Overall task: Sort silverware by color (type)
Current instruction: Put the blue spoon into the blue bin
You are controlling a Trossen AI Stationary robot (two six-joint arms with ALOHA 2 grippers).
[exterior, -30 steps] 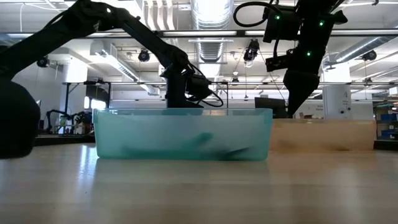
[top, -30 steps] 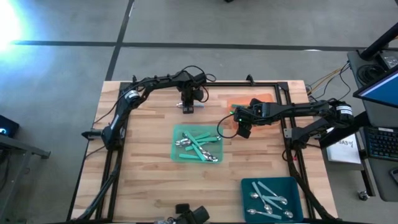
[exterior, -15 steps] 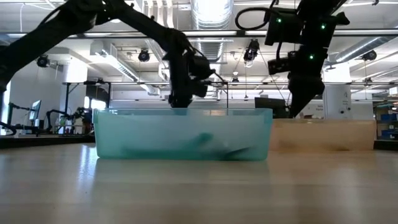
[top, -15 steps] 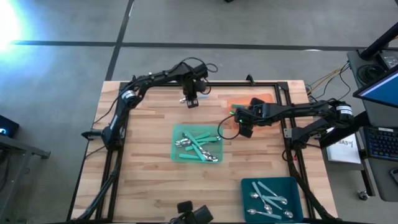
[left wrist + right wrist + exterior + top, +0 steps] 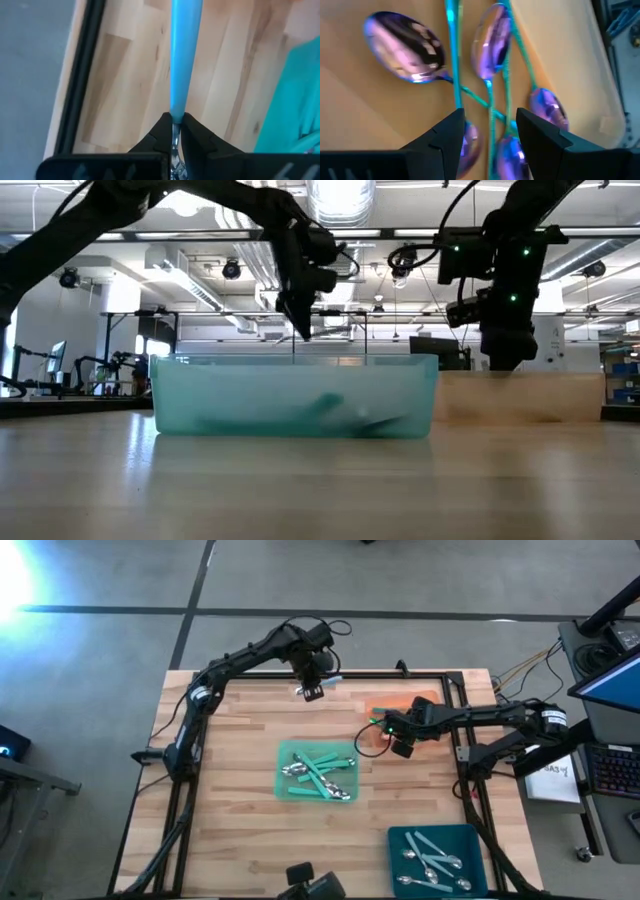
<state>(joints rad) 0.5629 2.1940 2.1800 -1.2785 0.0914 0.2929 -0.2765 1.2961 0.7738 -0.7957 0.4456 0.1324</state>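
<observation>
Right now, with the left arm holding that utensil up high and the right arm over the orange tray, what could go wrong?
1. The left gripper pinches a light-blue-handled utensil only at the neck, so it could swing or slip and drop onto the table.
2. The right gripper hangs open just above purple-headed spoons that overlap in the orange tray. Closing there might catch two at once or knock others.
</observation>
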